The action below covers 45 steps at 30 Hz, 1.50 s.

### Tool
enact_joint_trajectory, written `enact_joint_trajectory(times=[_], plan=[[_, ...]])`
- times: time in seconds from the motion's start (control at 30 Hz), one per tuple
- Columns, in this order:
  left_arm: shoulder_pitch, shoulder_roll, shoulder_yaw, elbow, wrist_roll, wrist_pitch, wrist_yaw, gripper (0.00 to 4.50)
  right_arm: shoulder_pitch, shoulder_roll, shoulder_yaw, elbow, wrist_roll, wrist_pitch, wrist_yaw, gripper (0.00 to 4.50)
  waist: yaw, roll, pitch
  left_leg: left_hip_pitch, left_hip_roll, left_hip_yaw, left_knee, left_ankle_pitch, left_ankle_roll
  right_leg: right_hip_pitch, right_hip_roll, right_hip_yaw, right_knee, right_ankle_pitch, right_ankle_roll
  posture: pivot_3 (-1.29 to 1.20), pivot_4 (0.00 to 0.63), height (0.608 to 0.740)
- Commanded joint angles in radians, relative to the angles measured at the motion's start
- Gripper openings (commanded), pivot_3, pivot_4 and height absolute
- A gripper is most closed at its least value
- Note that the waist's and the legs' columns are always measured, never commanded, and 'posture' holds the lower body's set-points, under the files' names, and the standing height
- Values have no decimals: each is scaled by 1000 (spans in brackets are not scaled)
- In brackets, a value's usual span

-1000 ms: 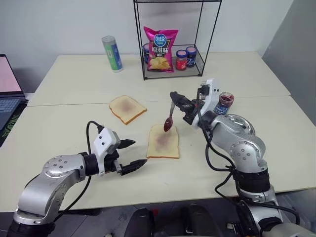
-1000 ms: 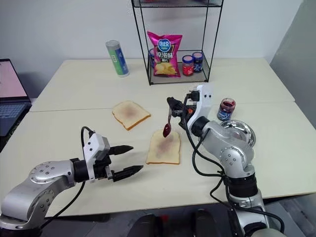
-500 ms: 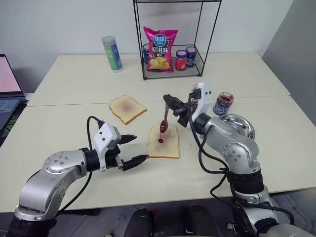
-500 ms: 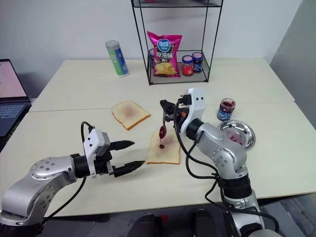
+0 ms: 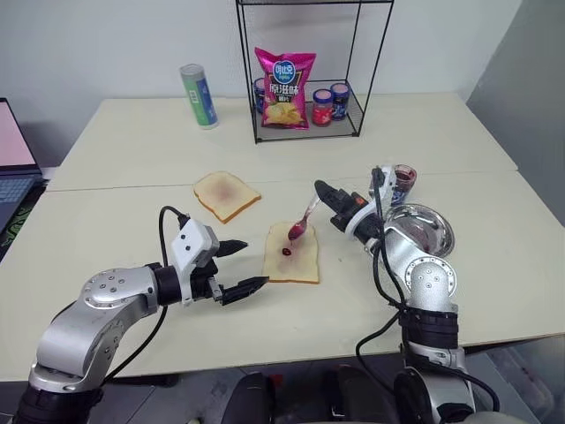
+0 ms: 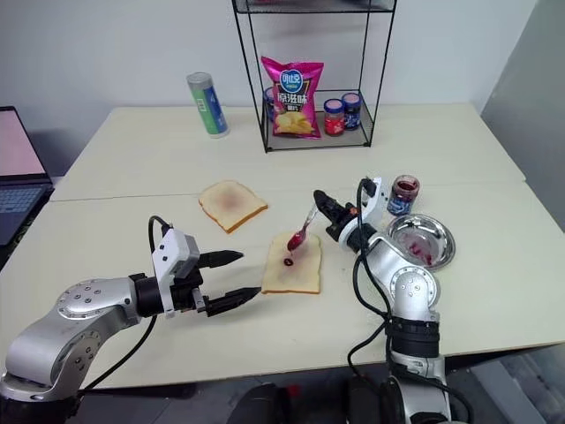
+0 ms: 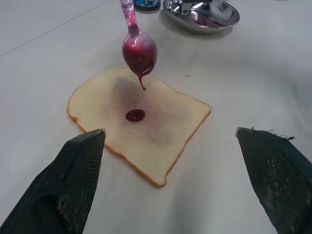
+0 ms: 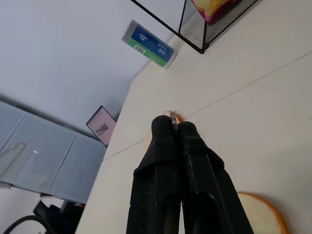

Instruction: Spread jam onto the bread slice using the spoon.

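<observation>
Beige table [image 5: 132, 168]; bread [image 5: 294, 256] sat centre frame, one jam [image 7: 135, 115] blob on it. Right gripper [image 5: 325, 192] pinched spoon [image 5: 301, 225] just above; left gripper [image 5: 240, 266] wide, empty. Best lower bowl flat, sweep outward lightly

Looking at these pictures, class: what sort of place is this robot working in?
Probably a lab or office room set up for a food-preparation trial, not a home kitchen. Plain pale tables hold a laptop, a wire rack with a crisp packet and jars, plus bread slices laid straight on the tabletop.
</observation>
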<state>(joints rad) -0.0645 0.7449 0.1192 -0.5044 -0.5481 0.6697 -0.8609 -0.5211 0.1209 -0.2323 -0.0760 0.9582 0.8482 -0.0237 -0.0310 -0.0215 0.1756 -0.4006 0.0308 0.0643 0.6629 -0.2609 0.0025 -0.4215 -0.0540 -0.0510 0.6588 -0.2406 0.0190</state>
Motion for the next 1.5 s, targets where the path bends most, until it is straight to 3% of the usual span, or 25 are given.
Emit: enact_joint_trajectory(times=[0.03,0.73,1.17,1.5], plan=[[-7,12,5,-29,-14,-2,2,4500,-8,11,1,23,14,-16,26,22,1,0,0,0,0,0,0,0,0,0,0,0,0,0,0,0,150,740],[-13,23,6,-33,-16,1,-2,4500,-3,25,64,251,-144,-136,165,22,1,0,0,0,0,0,0,0,0,0,0,0,0,0,0,0,150,740],[-31,19,-12,-14,-8,-11,-11,4500,76,-92,15,164,-139,-84,182,22,7,0,0,0,-1,0,0,0,0,1,0,0,-1,0,0,0,150,740],[-37,18,-21,-5,-4,-21,-11,4500,93,-114,-13,50,-70,-8,136,22,8,0,0,0,-1,0,0,0,0,1,0,0,-1,0,0,0,150,740]])
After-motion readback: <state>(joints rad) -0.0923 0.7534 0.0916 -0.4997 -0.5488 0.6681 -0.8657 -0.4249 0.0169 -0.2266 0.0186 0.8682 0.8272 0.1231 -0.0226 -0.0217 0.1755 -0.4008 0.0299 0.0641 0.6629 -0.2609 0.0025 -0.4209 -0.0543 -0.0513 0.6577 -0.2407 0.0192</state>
